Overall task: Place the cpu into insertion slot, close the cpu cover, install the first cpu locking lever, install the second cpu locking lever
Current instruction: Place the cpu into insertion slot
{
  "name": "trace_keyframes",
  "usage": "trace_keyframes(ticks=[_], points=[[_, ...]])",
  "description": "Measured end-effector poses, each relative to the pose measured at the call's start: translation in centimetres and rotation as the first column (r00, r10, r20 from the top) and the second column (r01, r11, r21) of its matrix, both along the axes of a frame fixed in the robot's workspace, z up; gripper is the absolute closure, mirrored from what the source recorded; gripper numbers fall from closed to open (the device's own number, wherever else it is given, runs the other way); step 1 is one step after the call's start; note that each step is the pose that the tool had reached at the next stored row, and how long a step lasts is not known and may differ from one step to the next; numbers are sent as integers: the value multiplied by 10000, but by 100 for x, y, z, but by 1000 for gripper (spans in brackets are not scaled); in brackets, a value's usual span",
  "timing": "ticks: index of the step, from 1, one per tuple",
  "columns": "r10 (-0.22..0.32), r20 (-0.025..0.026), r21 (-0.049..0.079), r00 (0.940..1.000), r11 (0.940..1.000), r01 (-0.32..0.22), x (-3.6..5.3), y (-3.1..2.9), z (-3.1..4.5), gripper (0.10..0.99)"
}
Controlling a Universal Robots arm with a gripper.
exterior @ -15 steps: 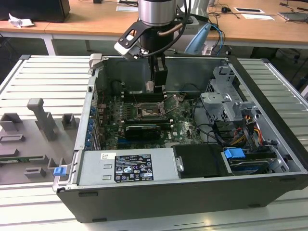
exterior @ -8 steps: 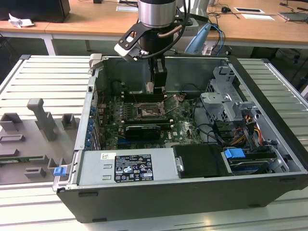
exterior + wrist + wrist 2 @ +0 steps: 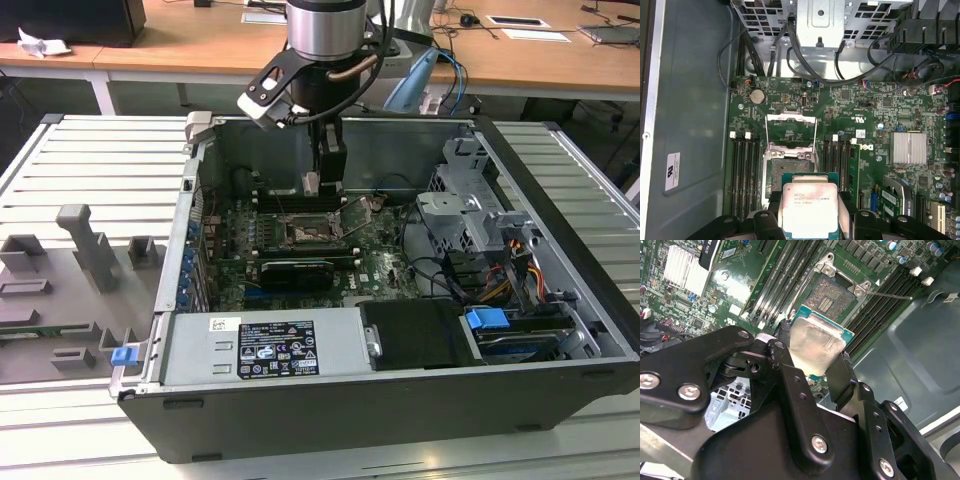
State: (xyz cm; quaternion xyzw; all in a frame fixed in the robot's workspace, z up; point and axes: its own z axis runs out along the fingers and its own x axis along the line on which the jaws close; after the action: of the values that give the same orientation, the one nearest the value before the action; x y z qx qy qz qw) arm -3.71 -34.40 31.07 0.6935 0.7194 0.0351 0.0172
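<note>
- The cpu (image 3: 809, 202) hangs over the middle of the motherboard (image 3: 860, 100), clamped by two opposite edges in the pincer (image 3: 815, 354), silver face toward the wrist cameras; it is just short of the insertion slot (image 3: 789, 161) and above it, not yet seated
- The hold looks like an edge-only grip, so I judge a slip or tilt the main danger: a chip landing corner-first on the slot's contact field could bend the contacts
- I cannot tell whether the chip's keyed corner matches the slot; a mismatch, or a small offset against the silver rim, would leave it perched rather than dropped in
- The cpu cover (image 3: 790, 118) stands open on the slot's side toward the board edge by the drive cage (image 3: 460, 190), with a thin locking lever (image 3: 890, 294) swung out; a finger link brushing either one could knock the cover onto the chip
- Black memory slots (image 3: 742, 175) flank the slot closely on both sides, and the pincer's broad links could catch their white latches
- The case (image 3: 300, 420) lies open on the bench (image 3: 90, 160); a nudge from the arm against its wall would shift the slot under the chip
</note>
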Motion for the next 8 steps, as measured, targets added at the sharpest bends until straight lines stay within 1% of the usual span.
trace_keyframes(ticks=[8], points=[[-85,0,0,10000,10000,85,0,0,-26,557]])
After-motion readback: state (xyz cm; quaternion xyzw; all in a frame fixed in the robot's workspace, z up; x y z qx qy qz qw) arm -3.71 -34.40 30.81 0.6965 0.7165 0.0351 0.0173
